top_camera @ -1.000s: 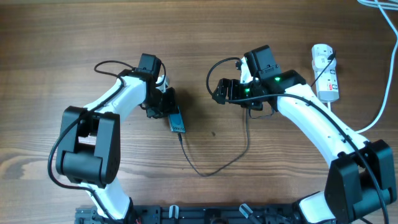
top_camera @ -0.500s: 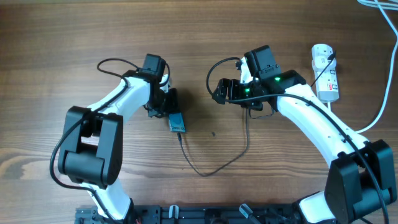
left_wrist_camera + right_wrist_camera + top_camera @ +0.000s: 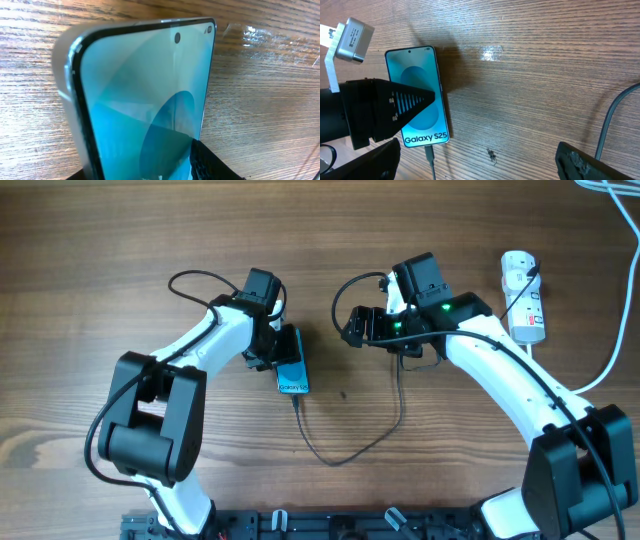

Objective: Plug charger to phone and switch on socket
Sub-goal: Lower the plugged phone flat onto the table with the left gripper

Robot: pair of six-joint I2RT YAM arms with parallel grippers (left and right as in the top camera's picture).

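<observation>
Teal-screen rectangular smartphone (image 3: 412, 65) between left gripper's part-open fingers; thin black charger cable (image 3: 430, 159) meets its near end. Right of it, right gripper (image 3: 480, 167) spread wide.

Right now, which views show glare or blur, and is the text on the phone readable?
Left wrist: the phone fills the frame, its near edge blurred; a glare patch lies on the table. Right wrist: sharp, "Galaxy S25" readable, glare on the wood beside the phone. Overhead: even light, no blur.
</observation>
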